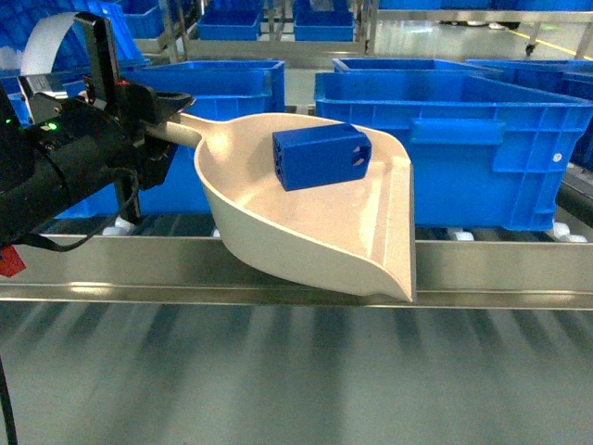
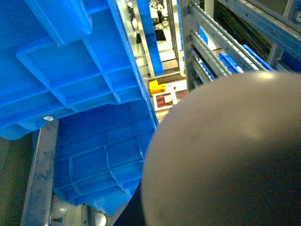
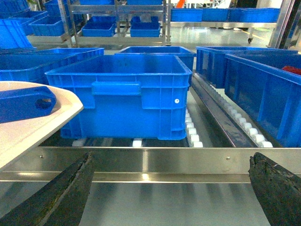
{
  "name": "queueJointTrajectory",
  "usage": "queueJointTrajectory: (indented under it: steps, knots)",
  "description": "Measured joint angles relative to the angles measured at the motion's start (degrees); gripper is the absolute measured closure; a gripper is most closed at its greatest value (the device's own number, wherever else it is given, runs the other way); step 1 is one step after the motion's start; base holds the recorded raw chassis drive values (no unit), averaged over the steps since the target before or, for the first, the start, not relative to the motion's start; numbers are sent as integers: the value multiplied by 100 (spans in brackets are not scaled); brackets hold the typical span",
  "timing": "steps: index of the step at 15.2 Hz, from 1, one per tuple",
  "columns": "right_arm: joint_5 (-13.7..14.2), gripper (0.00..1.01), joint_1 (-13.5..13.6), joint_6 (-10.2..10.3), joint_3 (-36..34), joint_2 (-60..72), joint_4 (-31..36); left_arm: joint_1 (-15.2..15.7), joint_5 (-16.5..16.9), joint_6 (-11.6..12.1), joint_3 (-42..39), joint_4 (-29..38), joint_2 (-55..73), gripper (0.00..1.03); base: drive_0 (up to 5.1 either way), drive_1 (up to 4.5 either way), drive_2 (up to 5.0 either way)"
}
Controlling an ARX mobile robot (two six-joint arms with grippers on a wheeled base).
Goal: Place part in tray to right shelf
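Your left gripper (image 1: 171, 116), frame left, clamps tray (image 1: 324, 232) handle — scoop held level, keeping part (image 1: 321, 156) cradled inside, frame centre. Tray lip hangs over shelf (image 1: 500, 264) rail, before crate (image 1: 463, 148). Right gripper (image 3: 171, 188) spread wide, empty — idle.

Large blue crates (image 1: 454, 144) in rows on white rollers (image 3: 193, 134); further metal racks (image 3: 117, 14) behind, loaded with smaller blue bins (image 3: 146, 29); pale glossy floor (image 3: 221, 35) between the rows, streaked with reflected overhead light; something yellow (image 2: 156, 86) low in the aisle.
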Motion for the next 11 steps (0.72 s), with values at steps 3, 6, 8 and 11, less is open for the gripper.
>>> queueJointTrajectory:
  steps: [3,6,8,11]
  knots:
    - [0,3,0,0,0,0,0,0,0,0,0,-2,0,89,0,0,0]
    - [0,3,0,0,0,0,0,0,0,0,0,0,0,89,0,0,0]
    - [-2,3,0,0,0,0,-2,0,2,0,0,-2,0,89,0,0,0]
    - [-2,3,0,0,0,0,0,0,0,0,0,0,0,89,0,0,0]
